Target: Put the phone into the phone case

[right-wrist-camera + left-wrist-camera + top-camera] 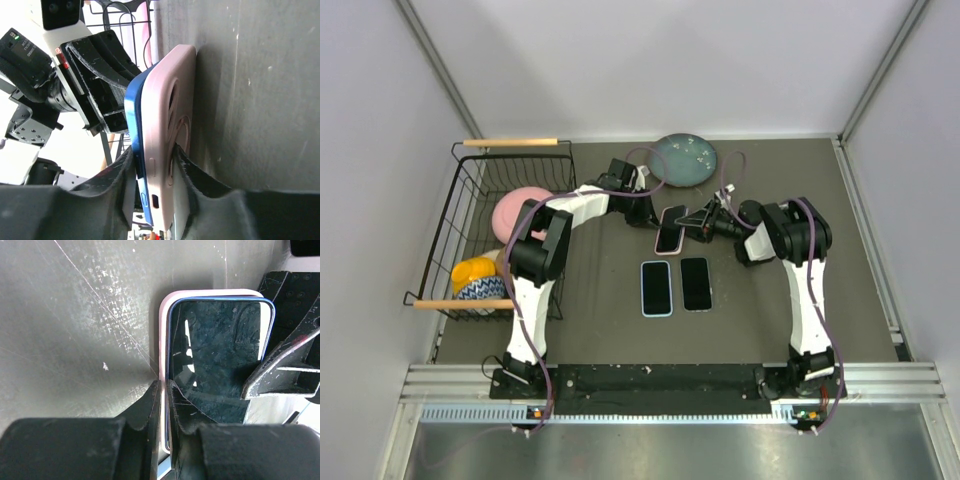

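Phone (134, 115) sits right in the pinch of the right gripper (152, 150). The jaws are closed down on the sandwich, one pad on the glass and the other on the back of the phone case (172, 90). The blue frame stands proud of the pink shell along this side, so I'd call it part-seated, not clicked home. Just past those fingertips the case's far corner leans toward the table (250, 100); whether it touches, I cannot tell.

Opposite, the left gripper (162, 385) is nearly closed, its narrow jaws astride the case's long side lip. One finger is outside the pink wall, one on the screen, and it looks like a pinch on that lip.

Risk now: the glass is glossy and hard, so a pad could skate across it and the phone pops out of the shell. The case looks soft, matte and round-cornered; tug its lip too hard and it peels away instead of wrapping the frame. An uneven squeeze would cock the slab.

Farther off, two spare phones (657, 287) lie flat, then a plate (685, 160), and a wire basket (445, 215) sits out past the left gripper.
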